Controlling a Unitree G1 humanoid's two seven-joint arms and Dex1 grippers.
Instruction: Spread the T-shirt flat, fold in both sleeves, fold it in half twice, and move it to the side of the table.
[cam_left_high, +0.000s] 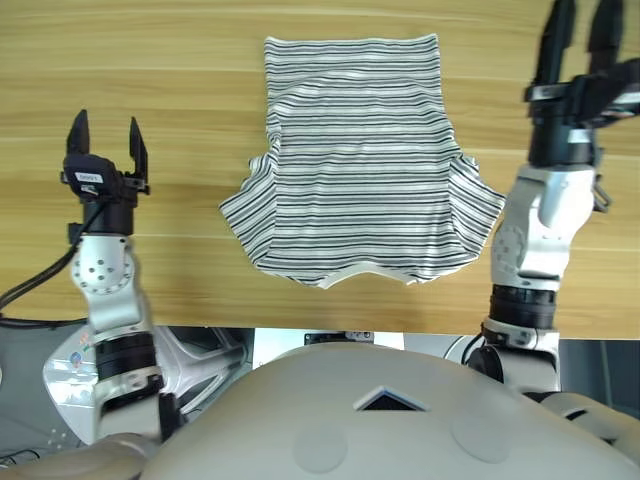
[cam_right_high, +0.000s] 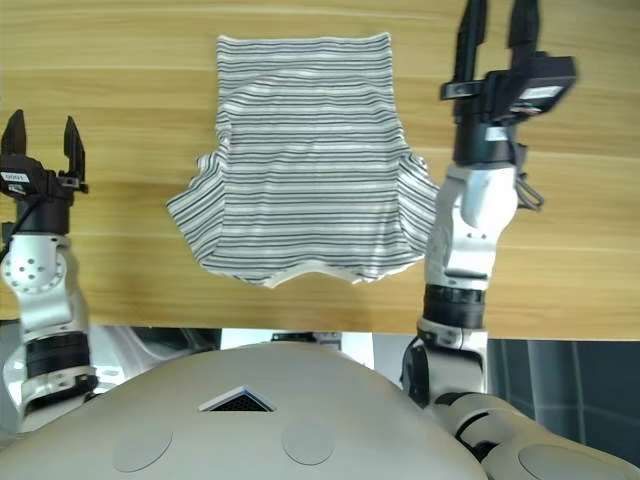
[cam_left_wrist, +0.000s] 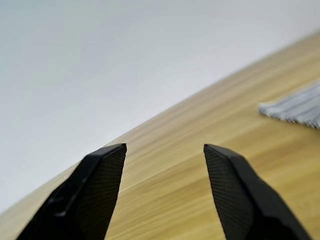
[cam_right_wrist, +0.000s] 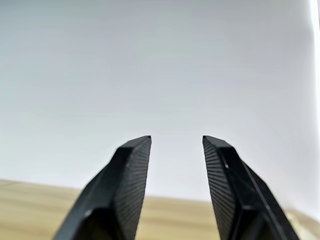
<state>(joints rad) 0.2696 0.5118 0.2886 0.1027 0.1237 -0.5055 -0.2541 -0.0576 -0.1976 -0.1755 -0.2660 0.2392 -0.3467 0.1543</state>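
Jaws on both arms stand parted and empty, flanking the T-shirt lying mid-tabletop, collar toward the near edge. Pinching a bunched sleeve too deep could drag the body askew.

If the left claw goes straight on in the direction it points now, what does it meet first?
Probably only the bare table near its far edge. The left claw points along the wood, and the T-shirt lies to its right, outside that line. Depth is unclear.

One shirt lies on one table. Two grippers flank it, the left gripper and the right gripper. Each has two fingers.
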